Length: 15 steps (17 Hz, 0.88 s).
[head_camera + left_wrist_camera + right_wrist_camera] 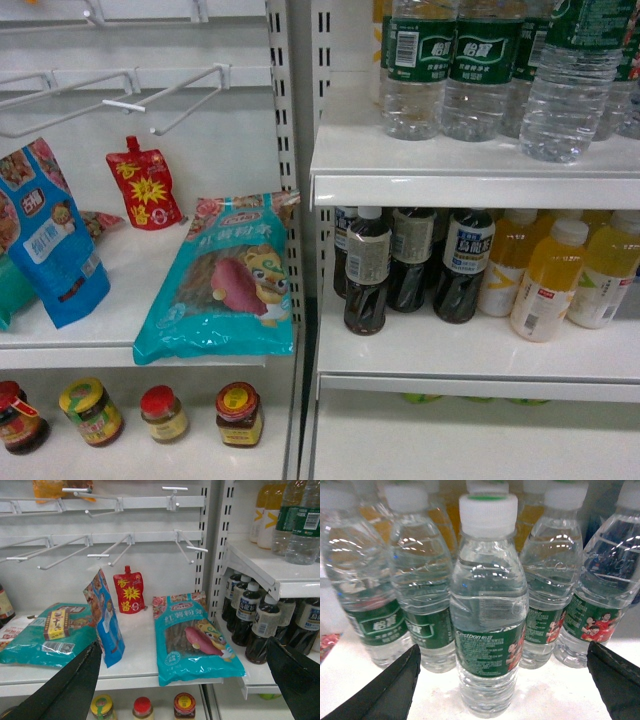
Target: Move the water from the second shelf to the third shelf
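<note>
R wrist view: R gripper [503,680] fingers spread wide apart, nothing clamped. Water bottle [489,605] stands upright centred between them, at front of row; 4 more water btls close behind, 2 per side. Head view: water row sits on upper white shelf [470,185]; shelf below carries 4 dark-drink btls and 4 yellow-drink btls. L wrist view: L gripper [187,680] also wide open, empty, facing teal snack bag [192,642]. 4 jars on lowest L shelf.
</note>
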Motion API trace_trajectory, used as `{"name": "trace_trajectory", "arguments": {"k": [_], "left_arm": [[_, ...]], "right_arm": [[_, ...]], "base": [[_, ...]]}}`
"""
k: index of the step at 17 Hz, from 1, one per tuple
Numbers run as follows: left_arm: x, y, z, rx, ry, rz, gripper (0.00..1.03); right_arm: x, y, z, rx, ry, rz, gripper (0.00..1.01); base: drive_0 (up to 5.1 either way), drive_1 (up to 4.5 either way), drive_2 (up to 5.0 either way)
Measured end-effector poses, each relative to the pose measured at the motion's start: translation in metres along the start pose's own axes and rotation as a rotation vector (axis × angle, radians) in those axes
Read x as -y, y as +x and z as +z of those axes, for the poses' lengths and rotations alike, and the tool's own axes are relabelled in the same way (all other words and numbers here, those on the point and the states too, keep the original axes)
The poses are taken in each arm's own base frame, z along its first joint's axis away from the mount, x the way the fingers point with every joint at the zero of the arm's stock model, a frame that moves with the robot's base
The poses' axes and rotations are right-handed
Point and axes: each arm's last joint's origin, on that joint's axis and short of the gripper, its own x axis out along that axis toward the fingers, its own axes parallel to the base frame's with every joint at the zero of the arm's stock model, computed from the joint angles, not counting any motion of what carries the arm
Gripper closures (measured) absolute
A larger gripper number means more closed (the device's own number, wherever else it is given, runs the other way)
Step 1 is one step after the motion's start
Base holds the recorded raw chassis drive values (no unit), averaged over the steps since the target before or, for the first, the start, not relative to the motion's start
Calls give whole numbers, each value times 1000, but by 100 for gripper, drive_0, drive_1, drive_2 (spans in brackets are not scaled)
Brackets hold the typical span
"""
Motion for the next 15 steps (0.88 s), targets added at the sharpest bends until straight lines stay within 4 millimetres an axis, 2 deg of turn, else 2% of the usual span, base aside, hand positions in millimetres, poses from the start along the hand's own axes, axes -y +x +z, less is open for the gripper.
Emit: {"name": "trace_trajectory", "arguments": {"k": [1,2,4,7,9,10,11,12,15], "left_arm": [[0,0,0,0,0,0,5],[0,0,0,0,0,0,5],[0,0,0,0,0,0,5],[0,0,0,0,0,0,5],[0,0,0,0,0,0,5],[0,0,0,0,0,0,5],[0,0,0,0,0,0,5],[0,0,0,0,0,0,5],[0,0,0,0,0,-1,5]], "right_arm": [[2,-18,-1,14,1,24,3],[3,-27,-5,3,-1,36,3],[7,-53,-21,-26,-4,58,3],[23,-123,-32,47,-2,93,3],[34,-155,-50,24,8,83,3],[35,-166,-54,75,9,80,6],[40,-181,-59,170,7,45,18],[47,-190,-69,186,1,29,27],[50,-195,-97,163,-2,9,55]], "base": [[0,0,0],[0,0,0],[0,0,0],[0,0,0],[0,0,0],[0,0,0],[0,0,0],[0,0,0],[0,0,0]]}}
